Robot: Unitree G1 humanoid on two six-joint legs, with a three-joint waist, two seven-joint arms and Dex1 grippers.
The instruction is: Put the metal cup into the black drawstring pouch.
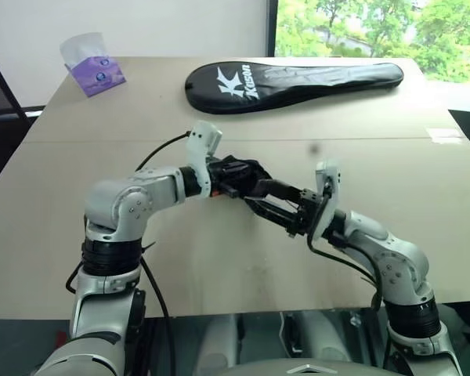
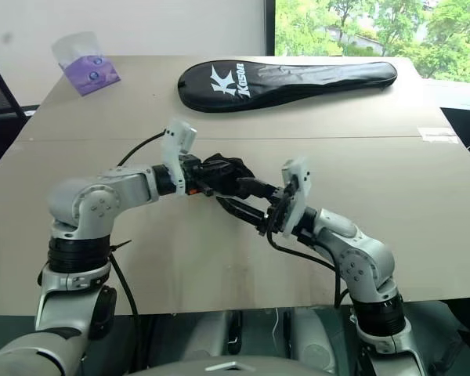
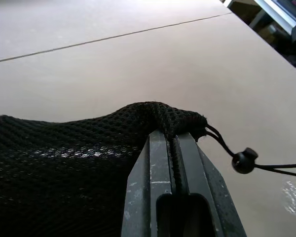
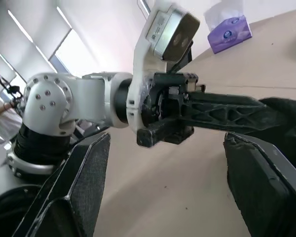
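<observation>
Left eye view: at the far left corner of the pale wooden table (image 1: 78, 235) stands a purple tissue box (image 1: 99, 74) with a white tissue sticking up. Moving right, the left gripper (image 3: 173, 148) sits above the middle of the table with its two black fingers pressed together on the gathered rim of the black mesh drawstring pouch (image 1: 239, 174), which hangs bunched from them. In the left wrist view a thin dark cord with a round black toggle (image 3: 244, 160) trails from the pinched rim. Just right of the pouch, the right gripper (image 4: 163, 182) points toward it with its fingers spread well apart and nothing between them. Along the far edge lies a long black racket cover (image 1: 294, 84) with white lettering. I cannot tell where the metal cup is.
</observation>
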